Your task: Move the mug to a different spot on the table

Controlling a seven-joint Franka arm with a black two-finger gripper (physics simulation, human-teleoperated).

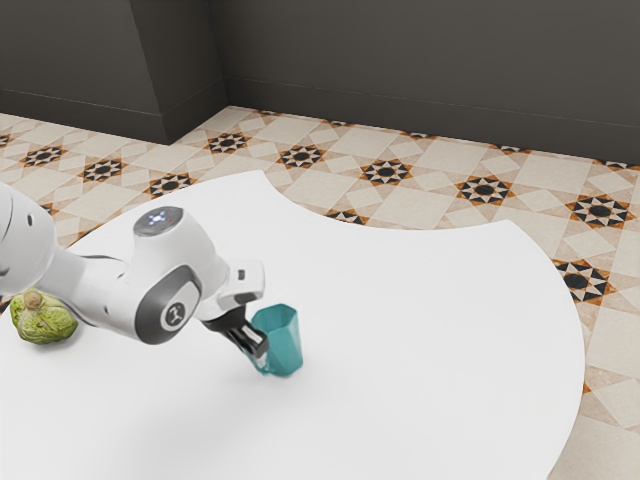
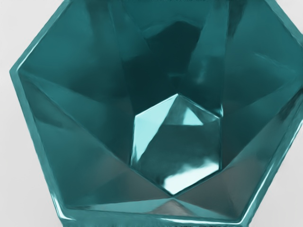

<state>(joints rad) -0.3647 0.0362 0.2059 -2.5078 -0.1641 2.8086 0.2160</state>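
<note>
A teal faceted mug (image 1: pixel 283 338) stands upright on the white table (image 1: pixel 420 330), left of the middle in the exterior view. My gripper (image 1: pixel 256 346) reaches down at the mug's wall on the exterior view's left side and is shut on the mug there, with one black finger (image 1: pixel 259 349) showing in front of the wall. The wrist view looks straight down into the mug (image 2: pixel 156 118), with its hexagonal bottom under my hand and its rim right by the hand.
A green and tan leafy lump (image 1: pixel 42 318) lies on the table at the exterior view's left, behind my arm. The table's curved edge (image 1: pixel 560 300) runs along the right, with patterned floor tiles beyond.
</note>
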